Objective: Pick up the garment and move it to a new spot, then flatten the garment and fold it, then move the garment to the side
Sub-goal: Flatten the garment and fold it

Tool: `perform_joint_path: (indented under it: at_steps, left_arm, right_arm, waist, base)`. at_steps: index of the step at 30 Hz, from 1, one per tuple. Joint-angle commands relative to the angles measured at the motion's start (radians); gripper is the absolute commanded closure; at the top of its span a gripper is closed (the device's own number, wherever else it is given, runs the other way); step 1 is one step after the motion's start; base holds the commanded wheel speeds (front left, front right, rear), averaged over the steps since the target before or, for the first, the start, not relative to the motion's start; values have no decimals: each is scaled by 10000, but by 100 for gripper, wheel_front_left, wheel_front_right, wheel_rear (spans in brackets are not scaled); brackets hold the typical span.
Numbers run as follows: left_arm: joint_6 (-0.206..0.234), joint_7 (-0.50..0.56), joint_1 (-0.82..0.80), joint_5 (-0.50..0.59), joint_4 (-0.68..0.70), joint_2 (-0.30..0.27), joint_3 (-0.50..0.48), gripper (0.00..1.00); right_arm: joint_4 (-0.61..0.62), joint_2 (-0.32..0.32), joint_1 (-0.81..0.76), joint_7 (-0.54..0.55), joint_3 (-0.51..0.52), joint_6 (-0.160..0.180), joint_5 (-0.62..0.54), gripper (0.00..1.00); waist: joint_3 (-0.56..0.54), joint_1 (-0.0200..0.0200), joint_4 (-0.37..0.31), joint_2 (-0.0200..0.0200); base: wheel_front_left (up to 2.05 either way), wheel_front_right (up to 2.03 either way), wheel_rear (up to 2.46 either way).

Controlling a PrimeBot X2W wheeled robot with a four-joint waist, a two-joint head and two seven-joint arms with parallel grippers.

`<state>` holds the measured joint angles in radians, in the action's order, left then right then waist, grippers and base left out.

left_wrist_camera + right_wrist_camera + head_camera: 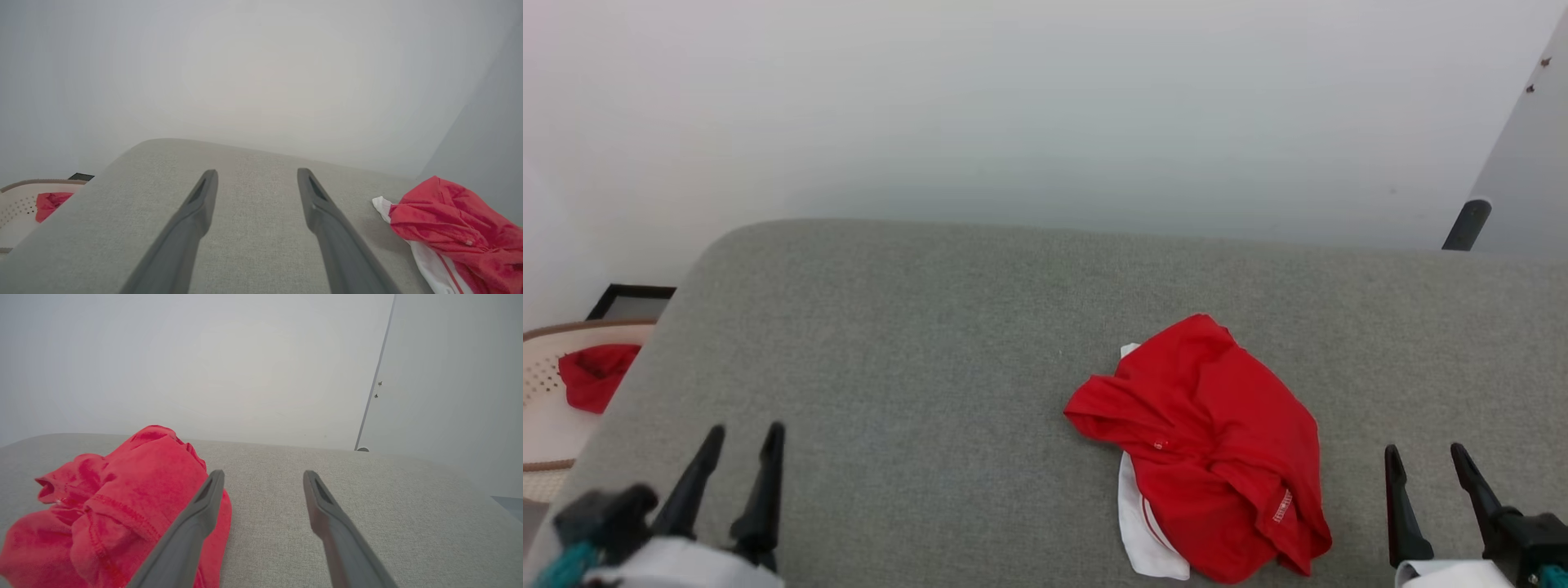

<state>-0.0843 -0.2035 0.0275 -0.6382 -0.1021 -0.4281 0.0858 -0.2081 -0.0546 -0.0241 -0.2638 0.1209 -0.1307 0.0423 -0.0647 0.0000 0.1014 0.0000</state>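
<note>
The garment [1209, 445] lies crumpled on the grey cushioned surface [915, 343], right of centre, red with a white sleeve poking out at its near left. It also appears at the right edge of the left wrist view as the garment [453, 228] and at the lower left of the right wrist view as the garment [118, 510]. My left gripper [742, 439] stands open at the lower left, far from it, with nothing between its fingers. My right gripper [1425, 459] is open just right of the cloth, apart from it.
A pale perforated basket [543, 384] holding a small red cloth bundle [595, 374] stands off the left end of the surface, with a dark frame [629, 300] behind it. A white wall rises behind. A dark post [1466, 224] stands at the far right.
</note>
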Motion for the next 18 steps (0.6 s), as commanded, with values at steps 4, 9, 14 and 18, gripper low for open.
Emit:
perform_joint_path:
  at_steps: [4,9,14,18]
  left_arm:
    - [-132,1273,-616,-460,322,-127,432,0]
    - [-107,3401,-1430,-1097,766,-220,1047,0]
    - [-42,5209,-2291,-1678,1223,-288,1558,0]
    - [30,6368,-2984,-2069,1382,-238,1924,0]
  right_arm:
    - [36,22,364,-12,-136,-1,-86,0]
    - [44,18,692,-11,-224,-1,-30,0]
    - [27,-17,1083,-12,-350,-1,36,0]
    - [20,-8,1388,-12,-399,-1,90,0]
  waist:
    - [278,0,-115,0]
    - [574,0,-288,0]
    - [946,0,-529,0]
    - [1237,0,-745,0]
  base:
    - [0,0,0]
    - [0,0,0]
    - [0,0,0]
    - [0,0,0]
